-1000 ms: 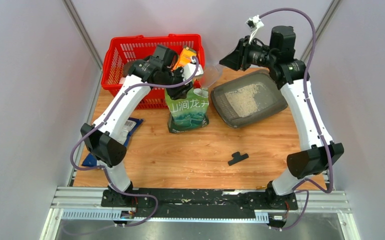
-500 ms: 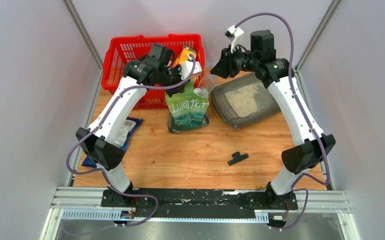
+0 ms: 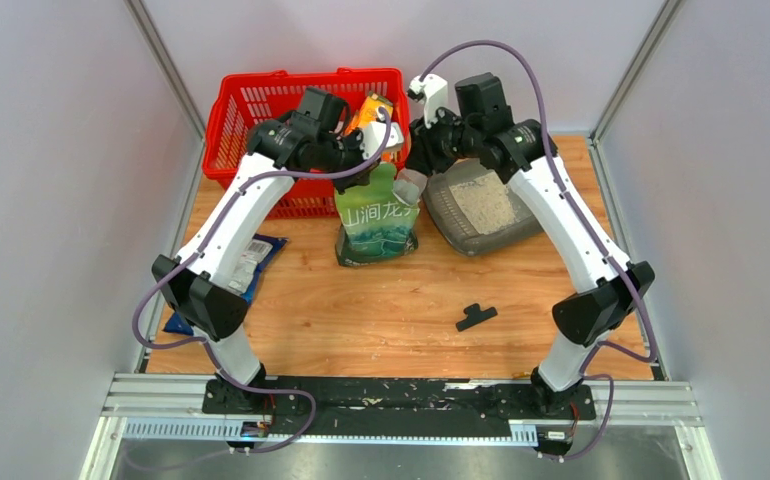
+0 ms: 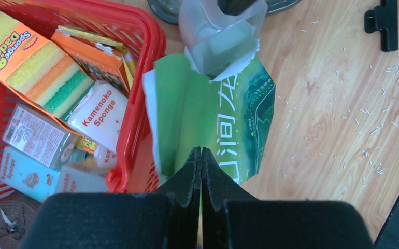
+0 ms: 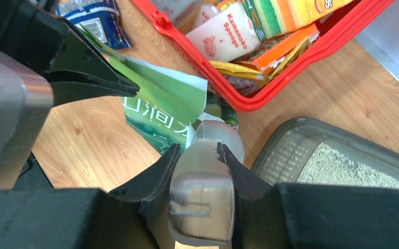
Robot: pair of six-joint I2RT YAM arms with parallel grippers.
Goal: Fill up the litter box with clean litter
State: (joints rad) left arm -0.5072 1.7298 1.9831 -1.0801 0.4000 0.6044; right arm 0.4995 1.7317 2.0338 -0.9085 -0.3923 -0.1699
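Grey litter box [image 3: 446, 210], one; pouch [image 3: 376, 228], one

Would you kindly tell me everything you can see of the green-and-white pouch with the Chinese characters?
The green-and-white glossy pouch stands upright on the wooden table, close beside the red mesh basket. White Chinese characters cross its front above a darker green print. Its top is torn open and creased. The left pincer is shut just in front of it, and the right pincer holds a translucent grey scoop at its mouth.
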